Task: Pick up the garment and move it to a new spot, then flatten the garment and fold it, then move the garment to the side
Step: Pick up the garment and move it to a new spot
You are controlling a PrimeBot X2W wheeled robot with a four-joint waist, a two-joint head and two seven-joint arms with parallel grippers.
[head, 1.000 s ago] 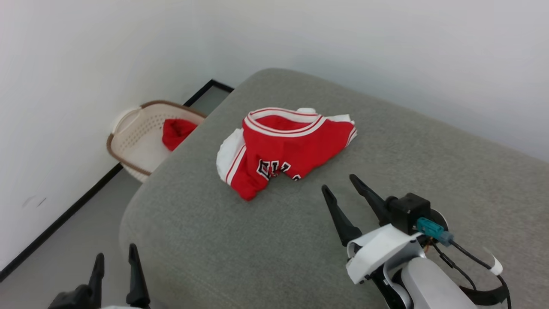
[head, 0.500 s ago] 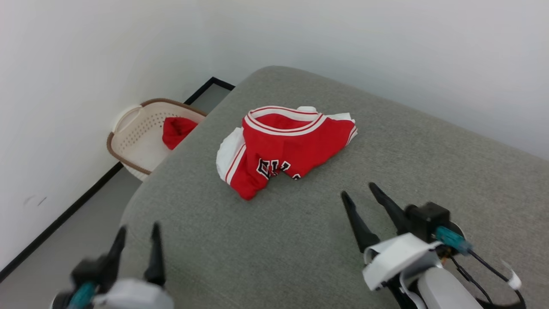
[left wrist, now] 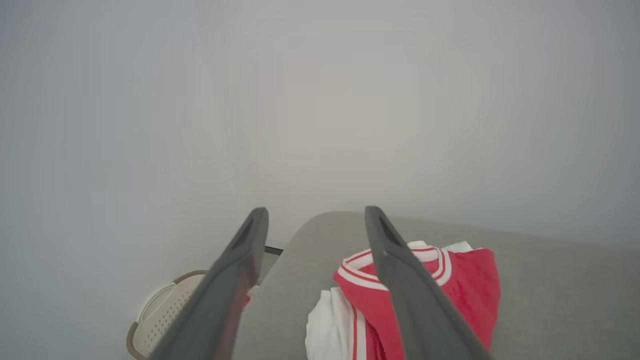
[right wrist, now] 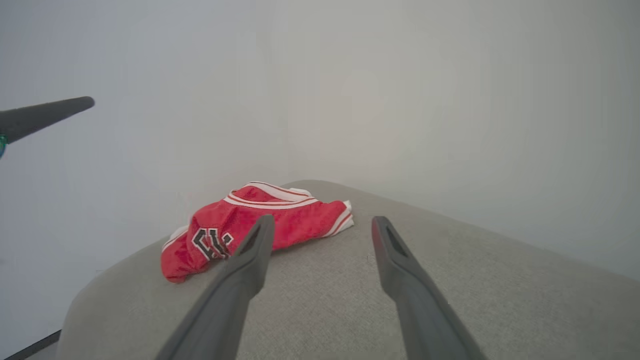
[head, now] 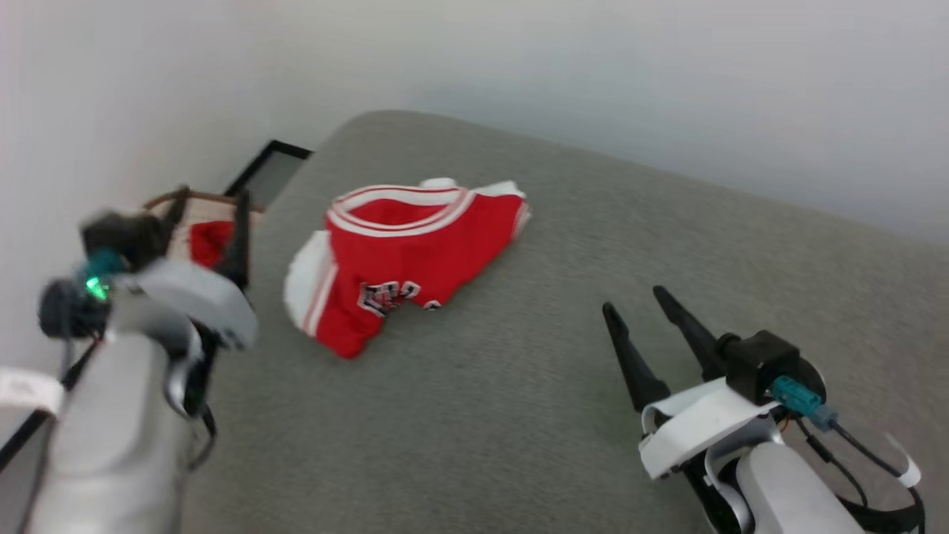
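1. My garment lies crumpled on the far left part of the grey cushion, with nothing gripping it; it has kept its place there since a second ago, though my head camera has swung, so everything sits further left in the head view.
2. Its long axis runs from the bunched end at near left to the striped trim at far right; the neckline opens toward the wall; the lettering faces the near edge.
3. My left gripper has risen from the bottom corner; its fingers are spread wide and empty, left of the garment and apart from it; it partly hides the basket holding a small red cloth.
4. My right gripper is wide and empty, well apart at near right.
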